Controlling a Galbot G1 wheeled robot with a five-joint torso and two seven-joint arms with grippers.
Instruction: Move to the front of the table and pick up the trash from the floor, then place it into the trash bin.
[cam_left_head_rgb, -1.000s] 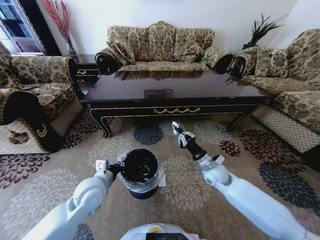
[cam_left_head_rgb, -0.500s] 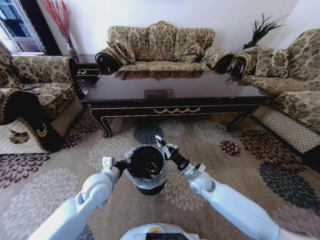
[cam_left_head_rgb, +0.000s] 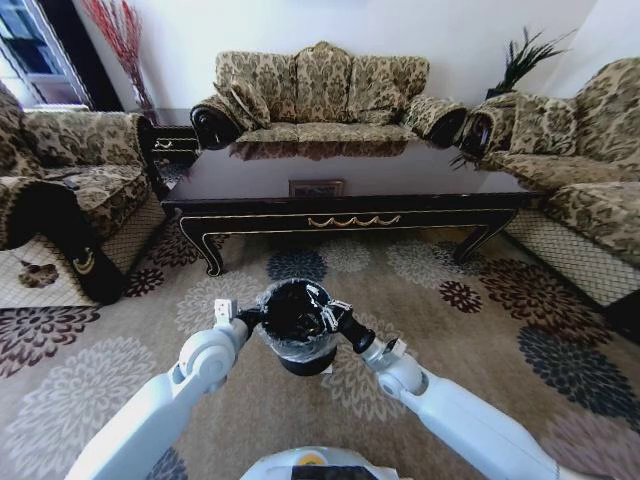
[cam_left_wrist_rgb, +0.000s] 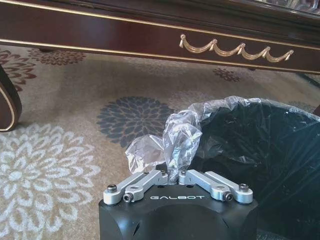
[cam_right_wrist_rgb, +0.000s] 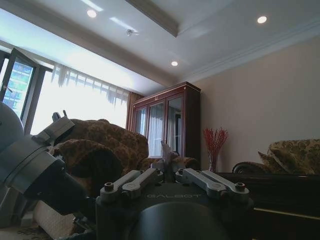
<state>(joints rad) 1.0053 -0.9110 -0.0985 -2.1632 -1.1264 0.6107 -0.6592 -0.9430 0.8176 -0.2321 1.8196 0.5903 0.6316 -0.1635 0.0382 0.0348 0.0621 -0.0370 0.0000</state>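
Note:
The trash bin (cam_left_head_rgb: 297, 328), round and black with a clear liner, stands over the patterned floor (cam_left_head_rgb: 430, 300) in front of the table (cam_left_head_rgb: 420, 180). My left gripper (cam_left_head_rgb: 250, 318) is at the bin's left rim. The left wrist view shows the left gripper (cam_left_wrist_rgb: 172, 176) shut on a bunched fold of the liner (cam_left_wrist_rgb: 172, 142) beside the bin (cam_left_wrist_rgb: 255, 150). At the bin's right rim, my right gripper (cam_left_head_rgb: 323, 309) is shut. In the right wrist view a small pale piece of trash (cam_right_wrist_rgb: 165, 149) sticks up between the tips of the right gripper (cam_right_wrist_rgb: 167, 166).
Sofas (cam_left_head_rgb: 320, 90) stand behind the table and on both sides (cam_left_head_rgb: 70, 190) (cam_left_head_rgb: 590, 190). A small flat item (cam_left_head_rgb: 315, 188) lies on the tabletop. A side table (cam_left_head_rgb: 175, 140) stands at the back left. Open carpet lies to my right (cam_left_head_rgb: 520, 340).
My right gripper has swung left and back from the carpet before the table to the bin's right rim. The left arm and bin have shifted slightly right and forward.

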